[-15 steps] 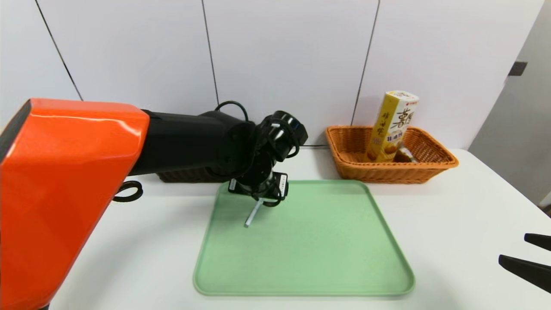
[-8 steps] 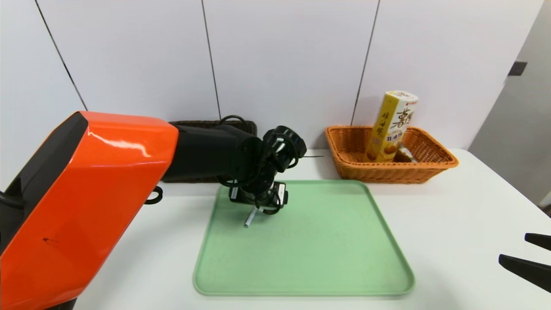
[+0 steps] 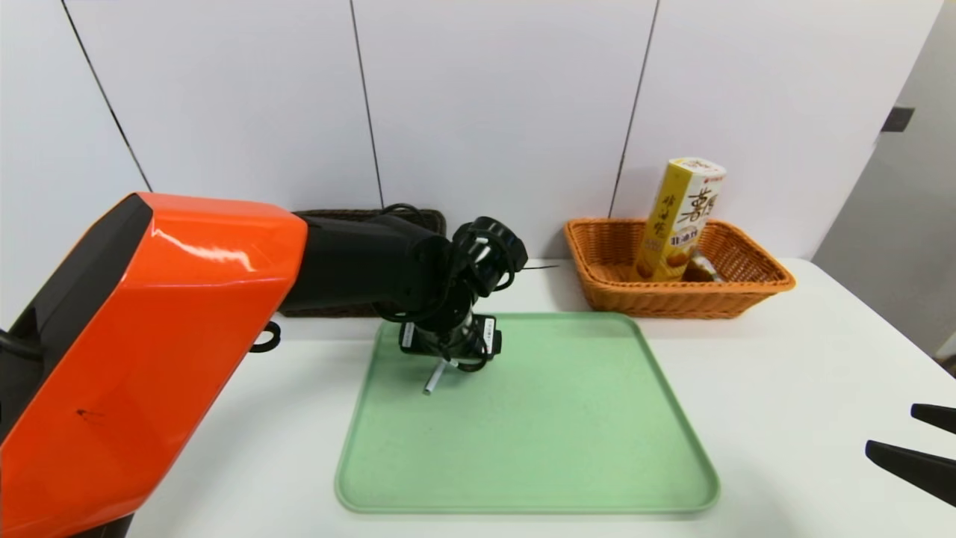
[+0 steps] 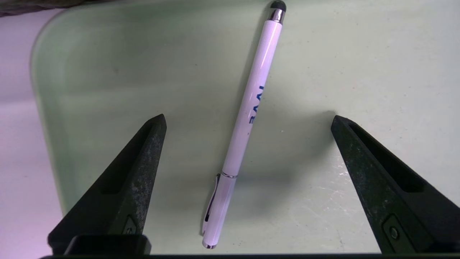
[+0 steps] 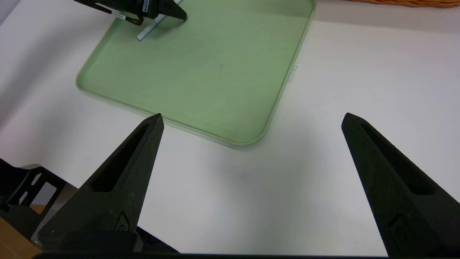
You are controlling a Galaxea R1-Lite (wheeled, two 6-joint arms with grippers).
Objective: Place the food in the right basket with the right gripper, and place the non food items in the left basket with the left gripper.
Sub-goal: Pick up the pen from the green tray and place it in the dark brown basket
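A white pen [image 4: 244, 126] with blue lettering lies flat on the green tray [image 3: 560, 448], near its far left corner; the head view shows only its end [image 3: 432, 385]. My left gripper [image 4: 248, 120] hovers just above it, open, one finger on either side of the barrel and touching nothing. The orange right basket [image 3: 754, 295] holds a tall yellow snack box [image 3: 680, 220] and a small dark item. The dark left basket [image 3: 358, 217] is mostly hidden behind my left arm. My right gripper [image 5: 251, 120] stands open and empty over the bare table near the tray's front right corner.
The white table [image 3: 784, 388] runs to a wall of white panels at the back. A black cable loop [image 3: 265, 338] hangs beside my left arm. The big orange shell of the left arm [image 3: 142, 351] blocks the table's left side.
My left arm has dropped lower over the tray, bringing the gripper down around the pen, and the dark basket's rim has come into sight behind it. The right gripper has not moved.
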